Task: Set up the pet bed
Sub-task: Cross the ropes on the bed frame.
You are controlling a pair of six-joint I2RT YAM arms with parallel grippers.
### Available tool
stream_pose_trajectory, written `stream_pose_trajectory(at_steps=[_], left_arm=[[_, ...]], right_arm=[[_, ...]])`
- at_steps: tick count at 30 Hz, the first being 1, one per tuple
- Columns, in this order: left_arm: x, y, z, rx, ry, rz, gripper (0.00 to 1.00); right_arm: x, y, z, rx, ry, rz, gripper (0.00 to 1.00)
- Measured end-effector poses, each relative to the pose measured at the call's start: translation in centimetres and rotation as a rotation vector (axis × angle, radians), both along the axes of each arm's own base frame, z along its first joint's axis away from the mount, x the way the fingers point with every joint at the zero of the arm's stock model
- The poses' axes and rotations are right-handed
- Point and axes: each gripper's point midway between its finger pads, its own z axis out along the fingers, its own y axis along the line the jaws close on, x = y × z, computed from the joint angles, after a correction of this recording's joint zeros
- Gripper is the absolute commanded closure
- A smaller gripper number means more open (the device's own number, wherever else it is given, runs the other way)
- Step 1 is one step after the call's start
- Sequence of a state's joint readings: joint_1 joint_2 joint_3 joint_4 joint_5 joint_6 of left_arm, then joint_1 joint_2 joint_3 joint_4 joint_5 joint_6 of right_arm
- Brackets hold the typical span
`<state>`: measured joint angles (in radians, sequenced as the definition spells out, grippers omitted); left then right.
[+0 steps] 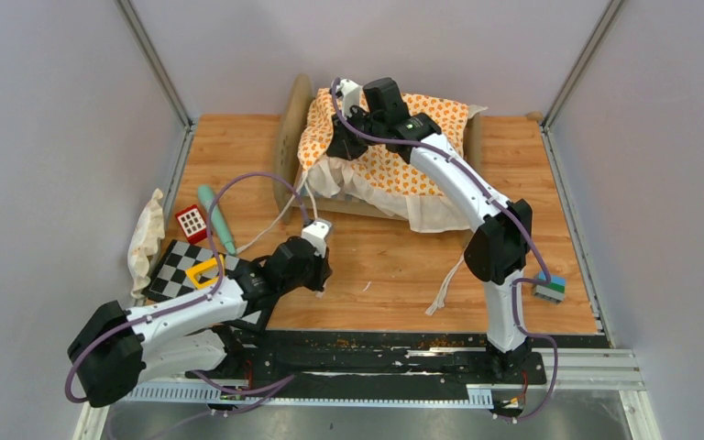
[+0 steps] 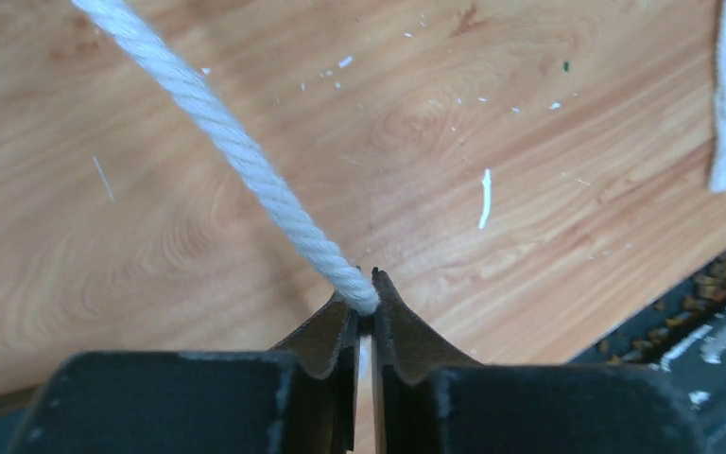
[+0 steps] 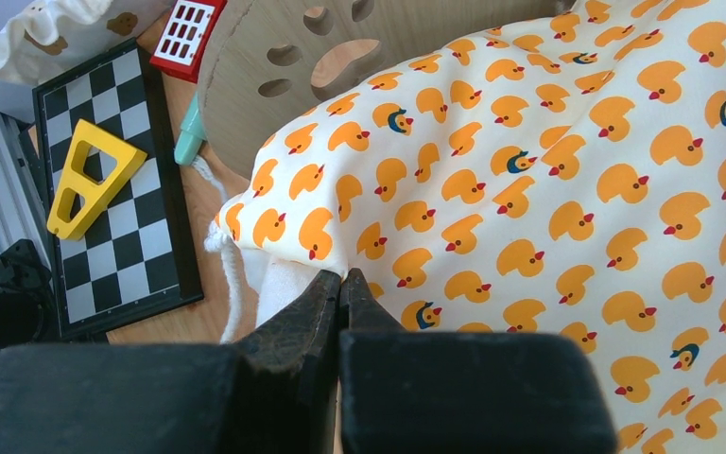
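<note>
The pet bed stands at the back middle of the table; its light-wood left end board (image 1: 288, 137) shows paw-print cutouts in the right wrist view (image 3: 284, 66). An orange duck-patterned cushion (image 1: 394, 160) with cream edges lies over it and hides the base. My right gripper (image 1: 337, 151) is shut on the cushion's (image 3: 548, 170) left front edge (image 3: 341, 280). My left gripper (image 1: 321, 278) is low over the table in front of the bed, shut on a white tie cord (image 2: 246, 161) at its tips (image 2: 367, 301). The cord (image 1: 308, 203) runs back to the cushion.
A checkerboard (image 1: 176, 271) with a yellow piece (image 1: 203, 271), a red block (image 1: 191, 222), a teal stick (image 1: 216, 218) and a small white pillow (image 1: 147, 240) lie at the left. A second tie cord (image 1: 445, 289) trails at the front. A small coloured block (image 1: 548, 289) sits at the right.
</note>
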<state>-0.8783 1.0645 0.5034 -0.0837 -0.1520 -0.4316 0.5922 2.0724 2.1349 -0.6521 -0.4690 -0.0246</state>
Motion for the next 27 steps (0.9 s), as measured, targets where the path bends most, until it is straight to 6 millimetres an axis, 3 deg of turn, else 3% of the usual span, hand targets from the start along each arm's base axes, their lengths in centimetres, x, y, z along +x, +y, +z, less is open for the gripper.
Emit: stream_pose_trajectory(at_steps=[4,6,8,11,15,19,23,27], left_arm=[[-1.3,0.6,0.1,0.003,0.039,-0.024,0.47],[-1.7,1.1,0.3,0.018,0.053,-0.017,0.29],[-1.5,1.7,1.5,0.031,0.042,0.007,0.19],[-0.4,2.7,4.9,0.033,-0.027,0.068,0.12],[1.7,5.1,11.9,0.015,-0.192,0.205,0.11],[3.4,8.4,16.3,0.049,-0.303,0.356,0.11],[4.7,11.5,17.1,0.125,-0.339,0.489,0.16],[5.2,13.0,15.6,0.205,-0.348,0.541,0.18]], right_arm=[[0.1,-0.1,0.0,-0.004,-0.004,-0.003,1.00],[0.1,-0.1,-0.1,-0.007,-0.006,-0.006,1.00],[0.2,-0.2,-0.1,-0.011,-0.009,-0.010,1.00],[0.3,-0.2,-0.1,-0.015,-0.013,-0.013,1.00],[0.5,-0.4,-0.2,-0.021,-0.020,-0.019,1.00],[0.6,-0.4,-0.2,-0.025,-0.024,-0.023,1.00],[0.7,-0.5,-0.2,-0.027,-0.025,-0.028,1.00],[0.7,-0.7,0.1,-0.026,-0.031,-0.034,1.00]])
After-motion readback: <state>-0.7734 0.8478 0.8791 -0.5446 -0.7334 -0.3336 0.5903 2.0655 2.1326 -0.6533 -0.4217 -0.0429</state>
